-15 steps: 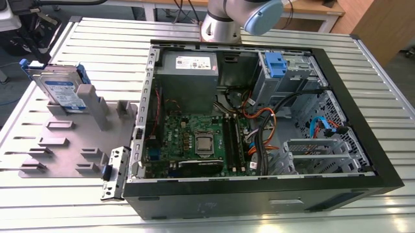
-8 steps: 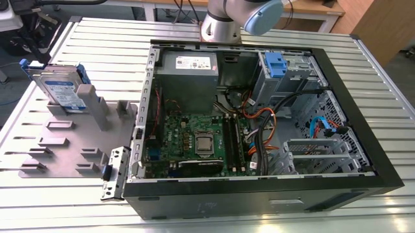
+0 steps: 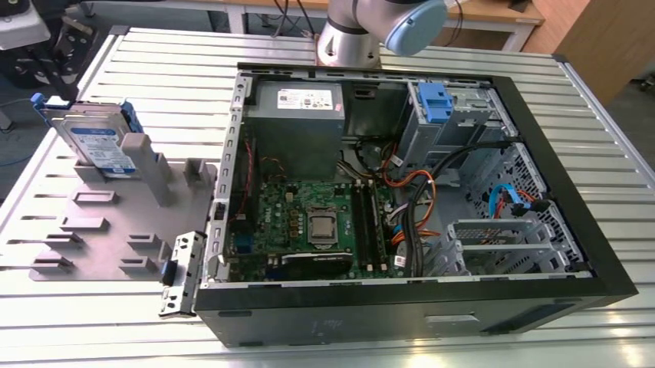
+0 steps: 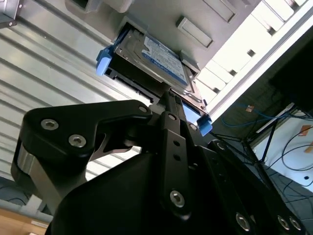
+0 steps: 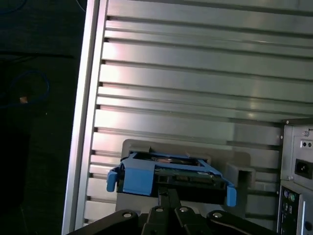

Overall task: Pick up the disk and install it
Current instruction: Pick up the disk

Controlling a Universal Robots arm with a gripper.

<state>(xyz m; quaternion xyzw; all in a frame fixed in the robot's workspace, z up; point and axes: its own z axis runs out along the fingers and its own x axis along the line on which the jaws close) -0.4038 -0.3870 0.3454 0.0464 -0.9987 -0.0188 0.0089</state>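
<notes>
In the exterior view the arm (image 3: 348, 42) shows at the far side of the scene, a silver-grey cylindrical section standing upright with a joint above it whose pale blue end cap (image 3: 418, 27) faces the exterior view's right. In both wrist views the gripper (image 4: 166, 94) (image 5: 168, 192) is a black body of hinged links (image 4: 83, 127) studded with bare screw heads. Its two slim fingers (image 4: 172, 115) lie pressed together side by side, tips meeting in one narrow stem.
</notes>
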